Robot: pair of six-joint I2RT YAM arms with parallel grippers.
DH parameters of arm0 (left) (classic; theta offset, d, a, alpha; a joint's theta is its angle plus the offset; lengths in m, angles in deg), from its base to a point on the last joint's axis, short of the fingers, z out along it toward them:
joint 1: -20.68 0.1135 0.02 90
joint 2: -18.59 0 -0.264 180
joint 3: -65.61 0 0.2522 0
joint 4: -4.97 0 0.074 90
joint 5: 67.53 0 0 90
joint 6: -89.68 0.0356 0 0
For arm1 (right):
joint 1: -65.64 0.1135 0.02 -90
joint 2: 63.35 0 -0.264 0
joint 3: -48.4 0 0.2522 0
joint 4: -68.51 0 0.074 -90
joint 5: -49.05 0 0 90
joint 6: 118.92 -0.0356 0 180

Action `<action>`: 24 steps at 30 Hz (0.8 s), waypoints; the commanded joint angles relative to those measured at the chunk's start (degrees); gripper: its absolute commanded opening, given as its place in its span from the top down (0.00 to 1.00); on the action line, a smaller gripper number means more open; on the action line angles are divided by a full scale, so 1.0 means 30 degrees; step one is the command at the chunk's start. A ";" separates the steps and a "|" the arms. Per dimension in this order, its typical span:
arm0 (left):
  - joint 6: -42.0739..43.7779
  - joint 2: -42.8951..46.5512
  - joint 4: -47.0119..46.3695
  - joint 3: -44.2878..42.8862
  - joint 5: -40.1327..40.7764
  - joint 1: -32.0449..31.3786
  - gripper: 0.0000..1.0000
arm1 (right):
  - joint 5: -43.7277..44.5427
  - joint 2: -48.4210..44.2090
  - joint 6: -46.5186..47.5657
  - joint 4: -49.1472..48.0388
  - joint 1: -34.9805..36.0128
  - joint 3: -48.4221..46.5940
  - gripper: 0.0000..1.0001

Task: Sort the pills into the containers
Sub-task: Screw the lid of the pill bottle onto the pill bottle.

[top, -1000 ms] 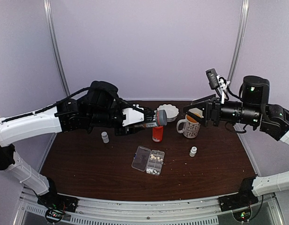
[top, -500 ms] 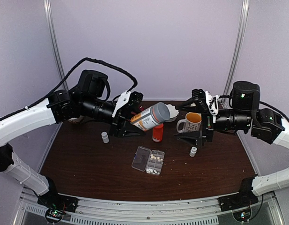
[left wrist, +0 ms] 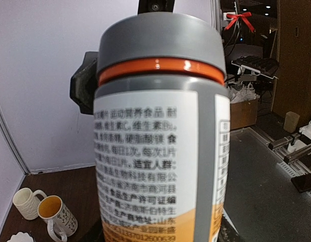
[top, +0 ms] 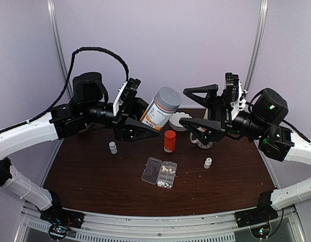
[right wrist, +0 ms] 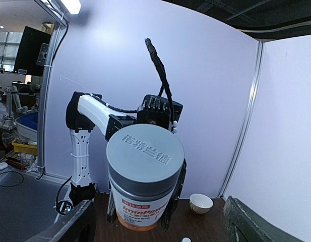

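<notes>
Both arms have risen over the last second. My left claw [top: 144, 122] now holds the grey-capped jar [top: 162, 107] high, clamped on its body, cap tilted toward 1 o'clock. My right claw [top: 195, 107] has swung in at the jar's 3 o'clock, jaws wide apart on nothing. Nearest me, the organizer [top: 159, 172] lies lid-open on the desk [top: 95, 171], with pills [top: 168, 170] in its 3 o'clock half. White bottles [top: 113, 147] sit at its 10 and 3 o'clock, and the orange bottle [top: 169, 141] stands at 12.

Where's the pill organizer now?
Top view: the pill organizer lies open in the middle of the table, just on the near side of the small orange bottle.
</notes>
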 commanded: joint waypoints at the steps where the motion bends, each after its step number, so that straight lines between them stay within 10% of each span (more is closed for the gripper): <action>1: -0.1510 0.0110 -0.2494 0.0132 -0.0964 0.0060 0.98 | -0.0699 0.0950 -0.1284 -0.2532 0.0201 -0.0994 0.10; 24: -0.2711 -0.0938 -0.3279 0.0074 -0.2194 0.0072 0.99 | -0.1773 0.3567 -0.3330 -0.5005 0.0337 -0.2722 0.17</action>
